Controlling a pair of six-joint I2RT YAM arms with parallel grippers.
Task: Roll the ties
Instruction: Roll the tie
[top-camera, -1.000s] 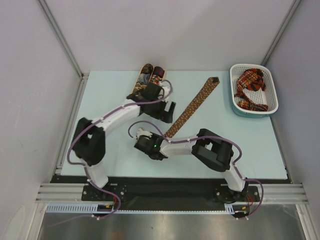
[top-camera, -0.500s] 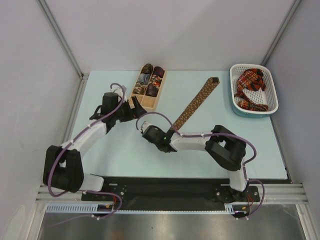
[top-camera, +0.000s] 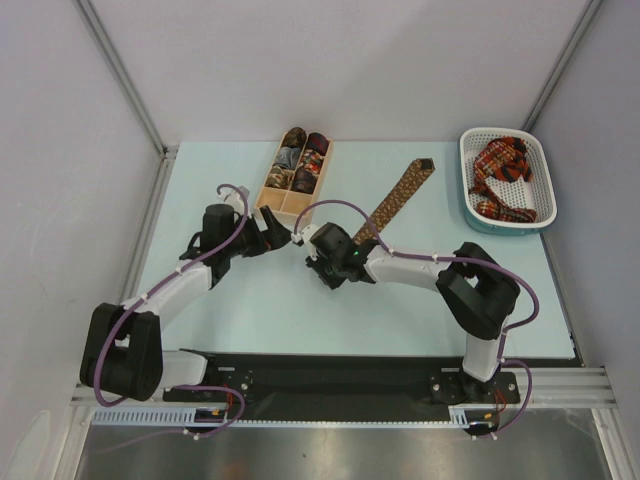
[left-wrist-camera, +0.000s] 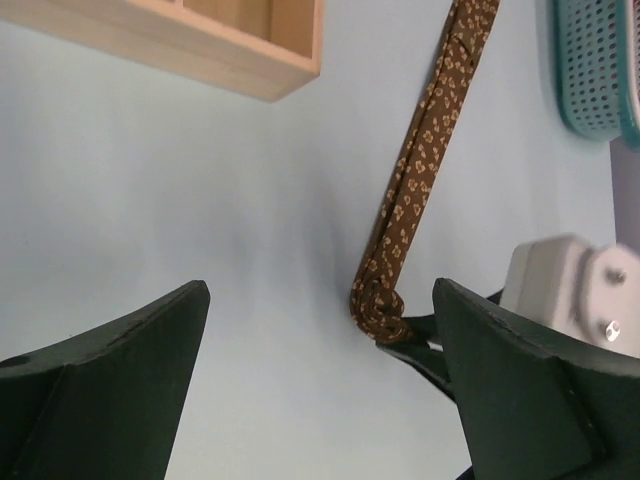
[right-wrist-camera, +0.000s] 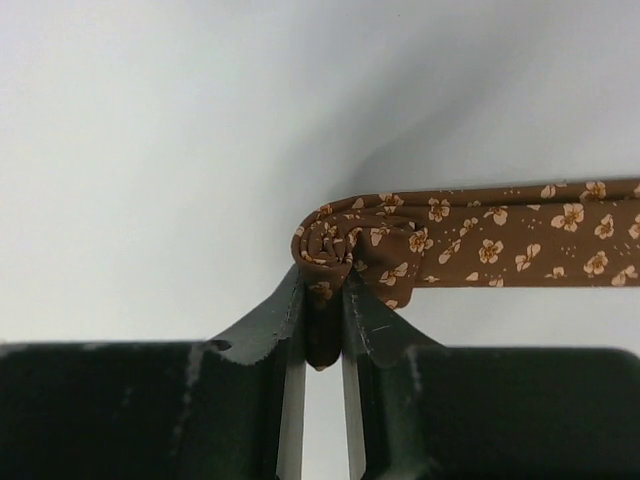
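A brown tie with a small gold flower pattern lies flat, running diagonally toward the back right. Its near end is wound into a small roll. My right gripper is shut on that roll, a fold of fabric pinched between its fingers. From above, the right gripper covers the roll. The left wrist view shows the roll and the strip of tie ahead. My left gripper is open and empty, just left of the roll. A red plaid tie lies bunched in the basket.
A light wooden divided box with several rolled ties stands at the back, just behind the left gripper; its corner is close. A white perforated basket sits at the back right, its edge in the left wrist view.
The left arm drew back from the box and now points its open gripper at the roll. The right gripper moved toward the back right along the tie, and the flat stretch is shorter.
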